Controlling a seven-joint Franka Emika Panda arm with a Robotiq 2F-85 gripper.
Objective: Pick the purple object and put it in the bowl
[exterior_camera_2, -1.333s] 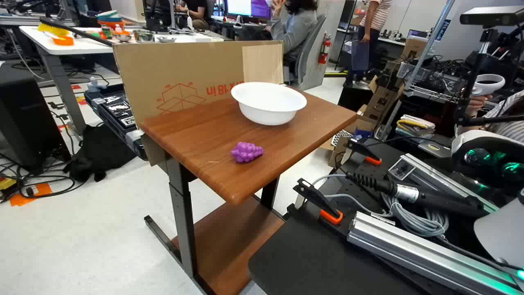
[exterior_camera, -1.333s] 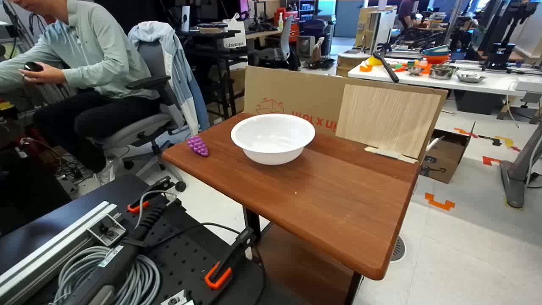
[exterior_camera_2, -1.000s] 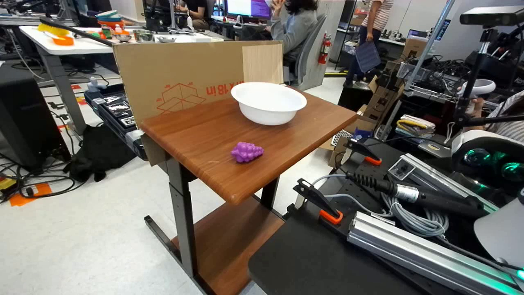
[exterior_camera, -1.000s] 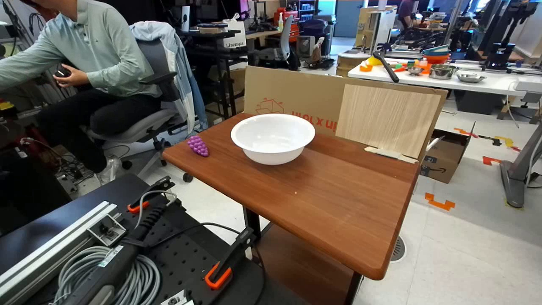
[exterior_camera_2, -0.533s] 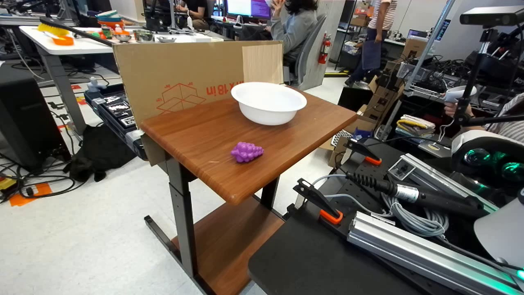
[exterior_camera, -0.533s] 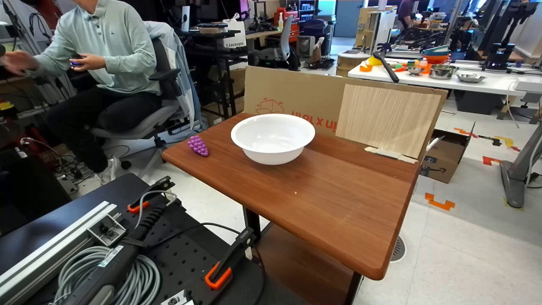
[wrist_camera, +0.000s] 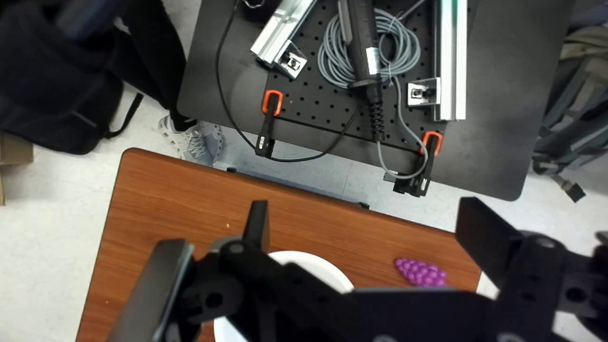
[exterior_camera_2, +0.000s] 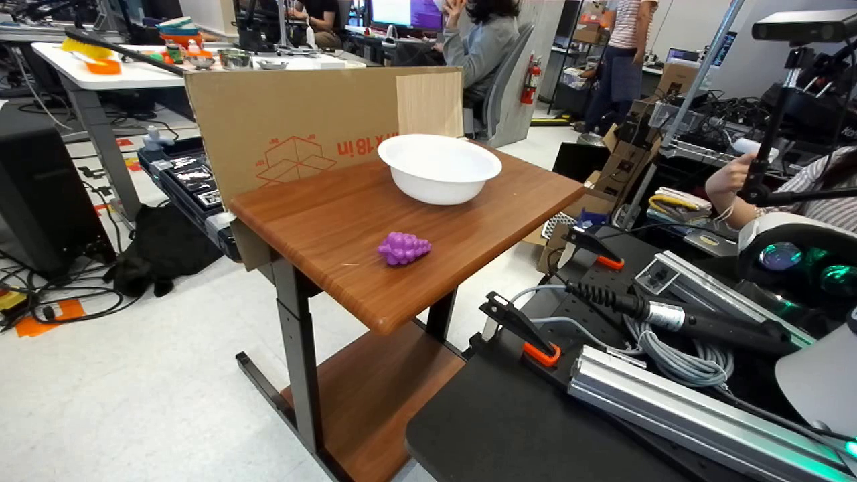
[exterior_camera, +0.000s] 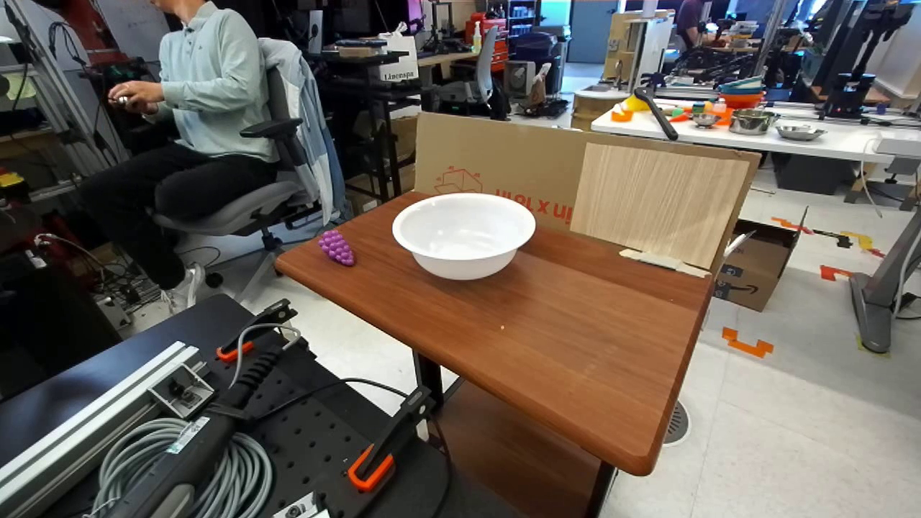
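Observation:
The purple object, a bumpy lump shaped like a bunch of grapes, lies on the brown wooden table near one corner. It shows in both exterior views (exterior_camera: 337,248) (exterior_camera_2: 404,249) and in the wrist view (wrist_camera: 420,272), where the gripper body covers its lower edge. The wide white bowl stands upright on the table beside it, apart from it, in both exterior views (exterior_camera: 464,230) (exterior_camera_2: 438,171). It is partly hidden behind the gripper in the wrist view (wrist_camera: 320,270). My gripper (wrist_camera: 368,221) is open, fingers wide apart, with nothing between them, above the table. It is out of both exterior views.
A cardboard panel (exterior_camera_2: 301,127) stands along the table's (exterior_camera: 575,345) edge behind the bowl. A black bench (wrist_camera: 503,109) with orange-tipped clamps (exterior_camera: 374,467), a coiled grey cable (exterior_camera: 180,460) and metal rails is across a gap from the table. A person (exterior_camera: 216,86) sits in a chair nearby.
The purple object and the bowl have not moved. The seated person has turned and shifted to the right in an exterior view. A standing person in the background has also shifted.

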